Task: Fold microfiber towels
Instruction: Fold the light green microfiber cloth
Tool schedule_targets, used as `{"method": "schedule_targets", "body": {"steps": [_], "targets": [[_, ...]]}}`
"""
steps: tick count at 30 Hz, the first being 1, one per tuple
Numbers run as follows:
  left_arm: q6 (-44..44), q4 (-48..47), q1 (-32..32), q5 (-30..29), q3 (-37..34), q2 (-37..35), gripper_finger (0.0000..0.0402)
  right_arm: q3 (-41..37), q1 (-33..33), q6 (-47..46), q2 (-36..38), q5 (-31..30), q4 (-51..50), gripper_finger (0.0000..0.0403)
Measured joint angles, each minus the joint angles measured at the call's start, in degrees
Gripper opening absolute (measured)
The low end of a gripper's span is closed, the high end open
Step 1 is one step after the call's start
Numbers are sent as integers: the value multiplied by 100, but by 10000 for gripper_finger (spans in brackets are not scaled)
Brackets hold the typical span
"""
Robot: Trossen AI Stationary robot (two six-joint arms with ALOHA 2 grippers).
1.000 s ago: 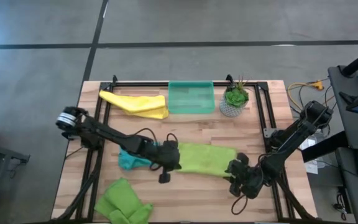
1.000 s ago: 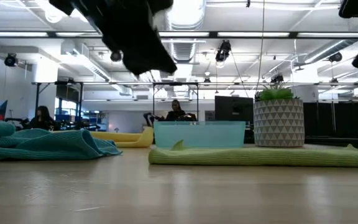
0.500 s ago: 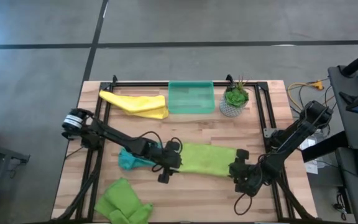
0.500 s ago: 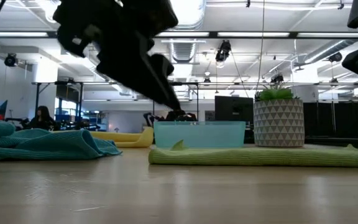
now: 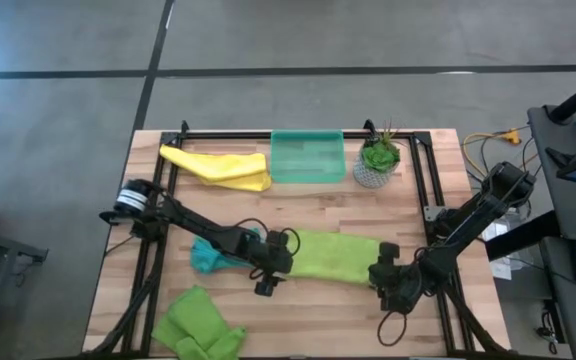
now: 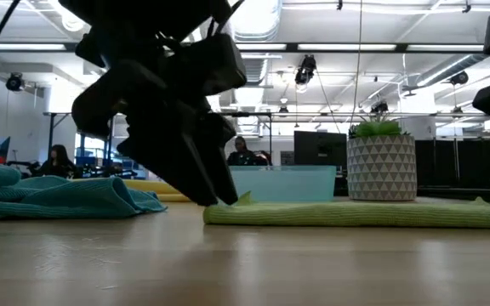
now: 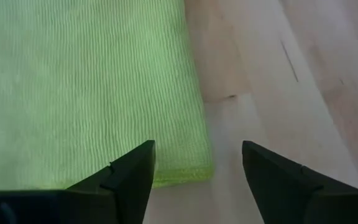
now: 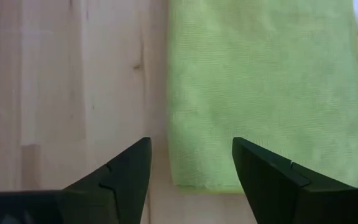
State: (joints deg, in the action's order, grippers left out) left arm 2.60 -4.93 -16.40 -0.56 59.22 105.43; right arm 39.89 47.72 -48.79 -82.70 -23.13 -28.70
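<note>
A lime green microfiber towel (image 5: 333, 255) lies flat mid-table. My left gripper (image 7: 197, 168) is open low over its near left corner (image 7: 201, 168), one finger over the cloth and one over bare wood. My right gripper (image 8: 191, 168) is open above the towel's near right corner (image 8: 182, 180), low over the table. A bunched teal towel (image 5: 206, 257) lies left of the flat one. A yellow towel (image 5: 218, 166) is at the far left, and a second lime green towel (image 5: 198, 325) at the near left. My left gripper comes slanting down from the table's left onto the flat towel's left end (image 6: 228, 204). Its fingertips (image 6: 215, 197) reach about cloth height in the low view. I cannot tell whether they touch the cloth.
A translucent green tray (image 5: 308, 157) and a potted plant (image 5: 376, 160) stand at the far edge. A black frame (image 5: 418, 180) runs around the work area. Bare wood lies along the near edge, right of the second green towel.
My left gripper has come down from high above the table to the left end of the flat green towel, tipping its fingers downward. The towels lie as they did.
</note>
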Motion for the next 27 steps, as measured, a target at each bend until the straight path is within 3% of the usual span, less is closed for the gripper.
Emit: {"method": "schedule_targets", "body": {"steps": [27], "targets": [[505, -202, 0, -294, -68, 33, 226, -412, 0, -132, 0, 404, 712, 221]]}}
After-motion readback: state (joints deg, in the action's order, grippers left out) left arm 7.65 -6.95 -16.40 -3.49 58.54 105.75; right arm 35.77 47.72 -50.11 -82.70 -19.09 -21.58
